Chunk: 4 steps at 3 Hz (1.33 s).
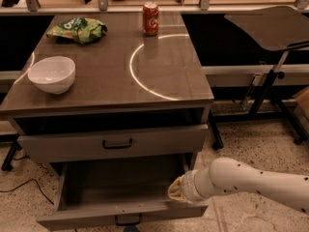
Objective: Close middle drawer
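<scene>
The middle drawer (120, 211) is grey-brown wood grain and stands pulled far out at the bottom of the view, showing its deep empty box. Its low front has a small black bar handle (128, 220) at the frame's lower edge. My gripper (176, 191), on a white arm coming in from the right, sits at the drawer's right front corner, just inside and above the front panel, touching or nearly touching it.
The drawer above (116, 144) is slightly out, with a black handle. On the cabinet top (159, 66) are a white bowl (51, 74), a green chip bag (77, 29) and a red soda can (150, 19). A dark stand with legs (270, 81) is at the right.
</scene>
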Tool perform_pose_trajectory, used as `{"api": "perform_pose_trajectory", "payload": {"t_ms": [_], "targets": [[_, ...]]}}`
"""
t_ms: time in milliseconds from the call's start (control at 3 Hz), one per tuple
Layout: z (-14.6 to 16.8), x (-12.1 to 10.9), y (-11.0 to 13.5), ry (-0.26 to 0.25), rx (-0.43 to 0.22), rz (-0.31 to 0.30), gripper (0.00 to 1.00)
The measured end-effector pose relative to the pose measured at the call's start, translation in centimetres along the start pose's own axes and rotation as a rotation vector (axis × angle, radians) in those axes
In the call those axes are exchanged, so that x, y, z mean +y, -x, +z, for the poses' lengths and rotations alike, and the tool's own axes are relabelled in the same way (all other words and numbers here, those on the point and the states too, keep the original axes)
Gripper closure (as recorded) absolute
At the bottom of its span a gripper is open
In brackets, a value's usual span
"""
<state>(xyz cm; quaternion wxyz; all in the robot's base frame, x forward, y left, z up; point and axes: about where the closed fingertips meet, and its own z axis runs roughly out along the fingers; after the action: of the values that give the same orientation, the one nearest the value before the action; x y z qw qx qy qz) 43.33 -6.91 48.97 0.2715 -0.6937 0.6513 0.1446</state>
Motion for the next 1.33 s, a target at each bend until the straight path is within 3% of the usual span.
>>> {"api": "perform_pose_trajectory", "payload": {"t_ms": [1000,1333], "targets": [[-0.8,7.7,-5.2,0.138,0.158,0.02,1.0],[-0.8,7.7,-5.2,0.138,0.158,0.02,1.0]]}}
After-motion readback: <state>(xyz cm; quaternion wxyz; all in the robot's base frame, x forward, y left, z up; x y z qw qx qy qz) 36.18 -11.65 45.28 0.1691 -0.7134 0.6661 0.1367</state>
